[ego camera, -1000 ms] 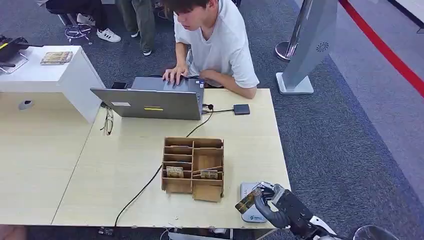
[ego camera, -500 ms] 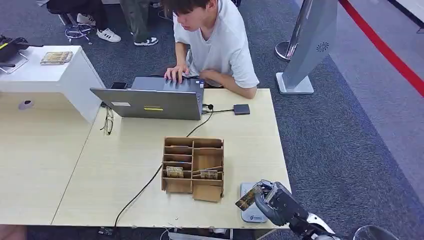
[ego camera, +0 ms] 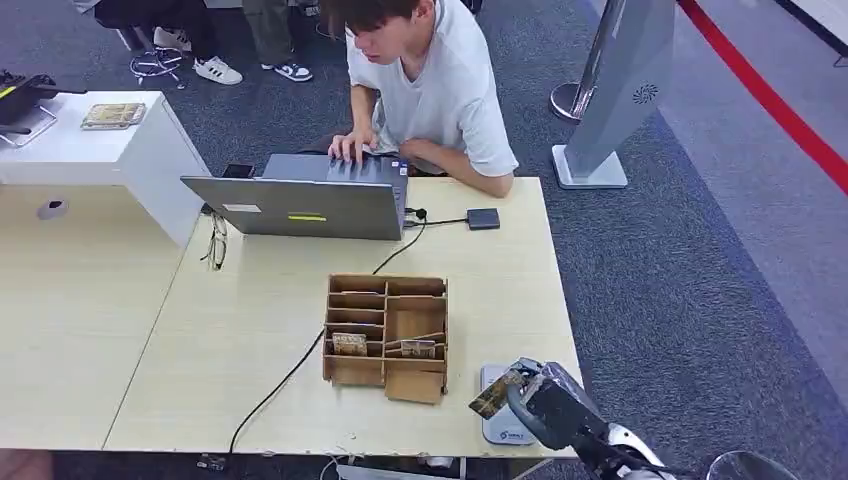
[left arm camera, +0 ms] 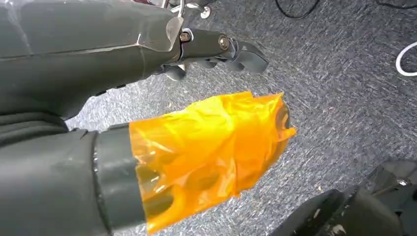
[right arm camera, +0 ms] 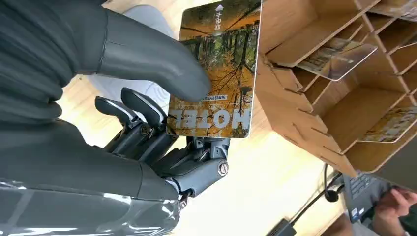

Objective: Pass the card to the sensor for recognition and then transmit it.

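The right robot hand [ego camera: 548, 400] pinches a card [ego camera: 497, 393] above a grey sensor [ego camera: 500, 418] at the table [ego camera: 250, 330] edge, a wooden box [ego camera: 387, 338] just beside it.

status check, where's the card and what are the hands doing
Right hand holds the card over the sensor. Left hand hangs over the floor, holding nothing. Wooden organizer close beside the card.

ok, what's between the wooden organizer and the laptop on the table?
Head view: mostly bare tabletop between the wooden organizer and the laptop, crossed only by a black cable running past the organizer's left side.
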Controlling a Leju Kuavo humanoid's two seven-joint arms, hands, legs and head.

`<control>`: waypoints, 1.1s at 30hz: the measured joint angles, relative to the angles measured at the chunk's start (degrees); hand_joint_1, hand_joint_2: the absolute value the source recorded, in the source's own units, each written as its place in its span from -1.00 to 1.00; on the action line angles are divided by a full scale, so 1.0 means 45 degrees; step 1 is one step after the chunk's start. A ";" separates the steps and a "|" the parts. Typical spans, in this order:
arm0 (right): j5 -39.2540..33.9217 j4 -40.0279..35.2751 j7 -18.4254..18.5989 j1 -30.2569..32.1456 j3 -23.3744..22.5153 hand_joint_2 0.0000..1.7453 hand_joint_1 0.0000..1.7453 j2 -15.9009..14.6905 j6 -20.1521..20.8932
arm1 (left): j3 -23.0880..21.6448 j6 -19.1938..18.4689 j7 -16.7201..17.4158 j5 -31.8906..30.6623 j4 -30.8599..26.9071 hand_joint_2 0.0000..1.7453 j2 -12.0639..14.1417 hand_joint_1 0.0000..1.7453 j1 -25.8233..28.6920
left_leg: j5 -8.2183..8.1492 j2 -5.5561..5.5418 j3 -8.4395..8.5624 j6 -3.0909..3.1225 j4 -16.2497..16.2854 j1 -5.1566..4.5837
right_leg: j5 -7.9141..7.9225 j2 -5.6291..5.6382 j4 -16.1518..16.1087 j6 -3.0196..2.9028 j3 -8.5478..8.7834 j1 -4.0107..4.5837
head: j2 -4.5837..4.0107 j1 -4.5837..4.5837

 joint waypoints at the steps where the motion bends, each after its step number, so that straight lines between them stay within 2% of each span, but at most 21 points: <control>1: 0.0069 0.0015 0.0050 -0.0013 0.0025 1.00 1.00 0.0000 -0.0049 | -0.0015 0.0000 0.0025 0.0030 0.0000 -1.00 0.0000 -1.00 0.0000 | 0.0000 0.0000 0.0000 0.0000 0.0000 0.0000 | 0.0000 0.0000 0.0000 0.0000 0.0000 0.0000 | 0.0000 0.0005; 10: 0.1511 0.0321 0.0968 -0.0243 0.0311 1.00 1.00 0.0000 -0.0700 | -0.0602 0.0039 0.0530 0.0520 -0.0331 -1.00 0.0131 -1.00 0.0008 | 0.0000 0.0000 -0.0001 0.0000 0.0000 0.0000 | 0.0000 -0.0001 0.0000 0.0000 0.0000 0.0001 | 0.0000 0.0005; 26: 0.2221 0.0501 0.1274 -0.0321 0.0476 1.00 1.00 0.0005 -0.0841 | -0.0971 0.0039 0.0802 0.0773 -0.0666 -1.00 0.0253 -1.00 0.0017 | 0.0000 -0.0001 -0.0001 0.0000 0.0000 0.0000 | 0.0000 -0.0001 0.0000 0.0000 0.0000 0.0000 | 0.0000 0.0000; 33: 0.2822 0.0501 0.1619 -0.0318 0.0496 1.00 1.00 0.0005 -0.0841 | -0.1273 0.0039 0.1176 0.1021 -0.0972 -1.00 0.0364 -1.00 0.0035 | 0.0000 -0.0001 -0.0002 0.0000 0.0000 0.0000 | 0.0000 -0.0001 0.0000 0.0000 0.0000 0.0000 | 0.0000 0.0000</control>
